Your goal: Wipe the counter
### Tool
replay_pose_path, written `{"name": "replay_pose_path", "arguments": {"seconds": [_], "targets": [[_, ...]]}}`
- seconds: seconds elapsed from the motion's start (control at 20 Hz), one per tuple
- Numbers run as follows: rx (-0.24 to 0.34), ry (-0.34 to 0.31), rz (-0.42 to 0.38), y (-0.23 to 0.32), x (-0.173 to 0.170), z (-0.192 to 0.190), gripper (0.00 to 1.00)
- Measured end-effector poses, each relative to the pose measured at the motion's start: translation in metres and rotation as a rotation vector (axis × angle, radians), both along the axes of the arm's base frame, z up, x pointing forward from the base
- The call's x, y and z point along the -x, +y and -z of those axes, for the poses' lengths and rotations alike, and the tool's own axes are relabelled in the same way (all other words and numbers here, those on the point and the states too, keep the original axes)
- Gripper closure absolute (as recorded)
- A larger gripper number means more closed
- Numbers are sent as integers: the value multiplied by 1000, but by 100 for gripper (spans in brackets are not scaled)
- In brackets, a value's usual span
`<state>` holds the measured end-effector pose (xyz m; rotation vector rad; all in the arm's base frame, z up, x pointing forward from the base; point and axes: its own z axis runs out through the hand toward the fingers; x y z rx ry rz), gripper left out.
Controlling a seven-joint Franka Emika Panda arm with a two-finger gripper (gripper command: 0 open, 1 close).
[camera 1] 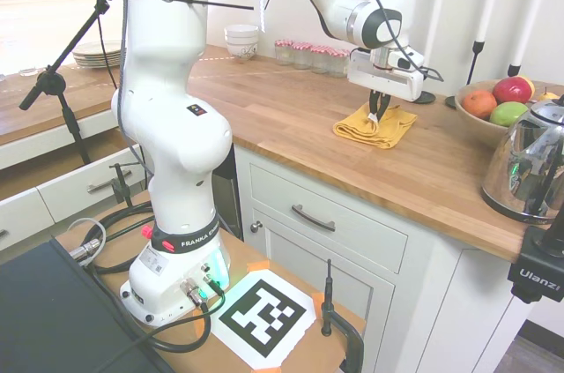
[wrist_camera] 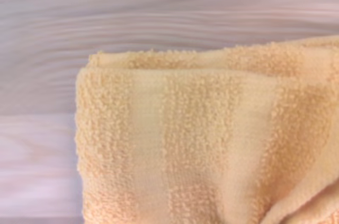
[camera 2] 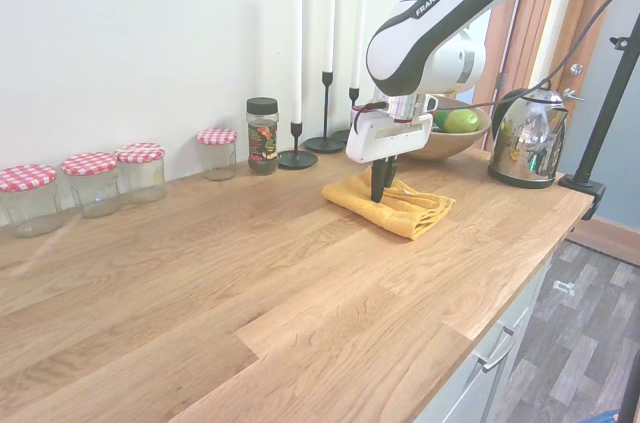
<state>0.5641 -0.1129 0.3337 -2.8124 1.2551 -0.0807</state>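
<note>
The counter (camera 1: 291, 108) (camera 2: 250, 273) is a long brown butcher-block top on white cabinets. A folded yellow terry cloth (camera 1: 395, 126) (camera 2: 412, 213) lies on it near the back, beside the fruit bowl. My gripper (camera 1: 377, 115) (camera 2: 381, 191) points straight down into the cloth's near-middle. Its dark fingers are drawn close together, pinching a raised fold of the fabric. The wrist view is filled by the cloth (wrist_camera: 185, 144), with bare wood (wrist_camera: 106, 23) beyond its edge.
A wooden fruit bowl (camera 1: 476, 122) and a steel kettle (camera 1: 529, 166) (camera 2: 528, 138) stand just past the cloth. Candlesticks (camera 2: 297, 158) and a spice jar (camera 2: 262, 135) line the wall. Several checked-lid jars (camera 2: 90, 181) (camera 1: 308, 54) and stacked white bowls (camera 1: 241, 41) sit further along.
</note>
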Motion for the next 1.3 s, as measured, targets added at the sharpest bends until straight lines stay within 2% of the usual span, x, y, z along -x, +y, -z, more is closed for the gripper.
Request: {"name": "replay_pose_path", "arguments": {"seconds": [0.5,0.9,1.3], "targets": [[36,-8,-35,138,-7,1,100],[57,-16,-62,257,9,1,100],[68,-22,-76,314,12,1,100]]}}
